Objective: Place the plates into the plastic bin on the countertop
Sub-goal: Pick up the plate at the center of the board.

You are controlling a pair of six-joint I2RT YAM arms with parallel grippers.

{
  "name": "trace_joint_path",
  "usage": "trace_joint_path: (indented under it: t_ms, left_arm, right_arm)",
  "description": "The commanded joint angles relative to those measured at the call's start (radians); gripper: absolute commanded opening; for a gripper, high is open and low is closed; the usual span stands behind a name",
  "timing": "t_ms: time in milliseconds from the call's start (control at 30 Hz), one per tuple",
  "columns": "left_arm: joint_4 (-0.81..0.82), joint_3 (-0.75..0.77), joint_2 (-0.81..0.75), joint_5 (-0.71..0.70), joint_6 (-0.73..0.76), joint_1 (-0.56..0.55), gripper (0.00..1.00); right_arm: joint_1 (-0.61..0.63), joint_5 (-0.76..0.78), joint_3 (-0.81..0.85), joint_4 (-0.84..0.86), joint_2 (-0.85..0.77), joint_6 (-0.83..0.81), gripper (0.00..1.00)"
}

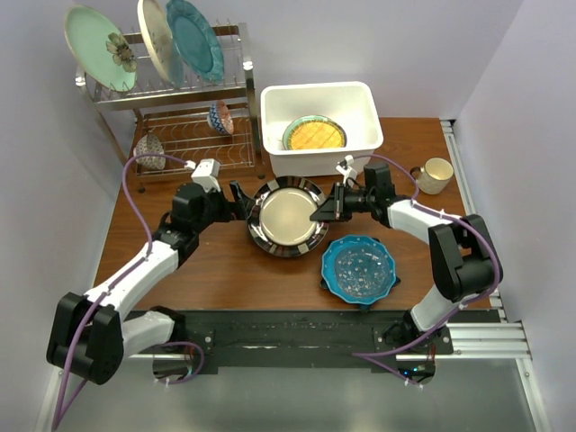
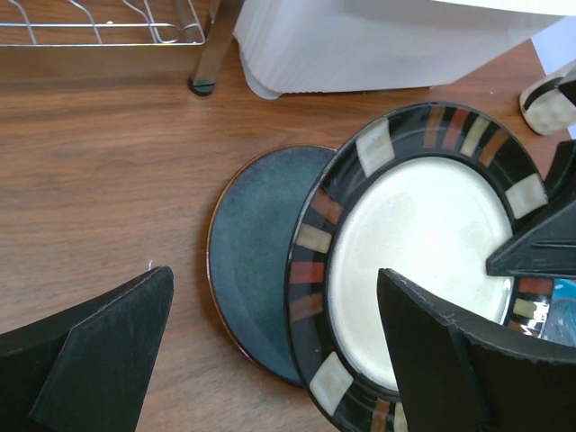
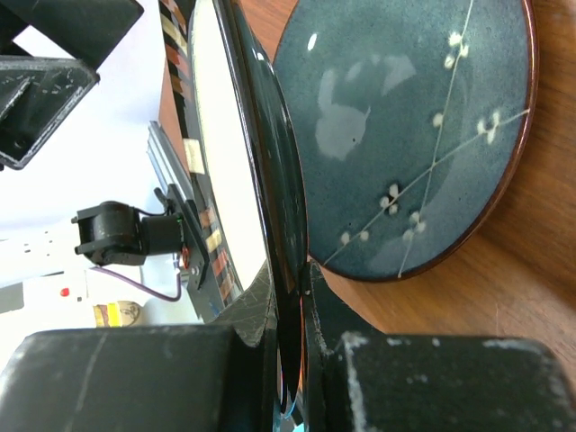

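A dark-rimmed cream plate [image 1: 288,216] hangs in front of the white plastic bin [image 1: 364,112], and my right gripper [image 1: 321,210] is shut on its right rim. In the right wrist view the plate [image 3: 236,135] runs edge-on between the pads, with the gripper [image 3: 295,290] clamped on it. Under it, a dark blue plate [image 2: 256,243] with white blossom sprigs [image 3: 405,135] lies on the countertop [image 1: 225,265]. My left gripper [image 1: 239,200] stands open at the cream plate's left rim [image 2: 315,261], gripping nothing. An orange plate [image 1: 315,135] lies in the bin. A blue scalloped plate [image 1: 360,267] lies front right.
The chrome wire rack [image 1: 180,90] at back left holds a mint plate [image 1: 94,45], a cream plate [image 1: 155,38], a teal plate [image 1: 193,38] and two small bowls [image 1: 220,117]. A mug [image 1: 436,173] stands right of the bin. A rack leg [image 2: 202,54] is near the bin's corner.
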Motion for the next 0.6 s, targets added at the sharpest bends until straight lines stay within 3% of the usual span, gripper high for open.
trace_joint_path:
  t_ms: [0, 567]
  left_arm:
    - [-0.025, 0.046, -0.014, -0.045, -0.025, 0.019, 1.0]
    - [-0.072, 0.058, 0.013, -0.1, -0.057, 0.041, 1.0]
  right_arm:
    - [-0.003, -0.087, 0.081, 0.04, -0.091, -0.001, 0.0]
    - [-0.003, -0.049, 0.272, -0.183, -0.09, -0.102, 0.0]
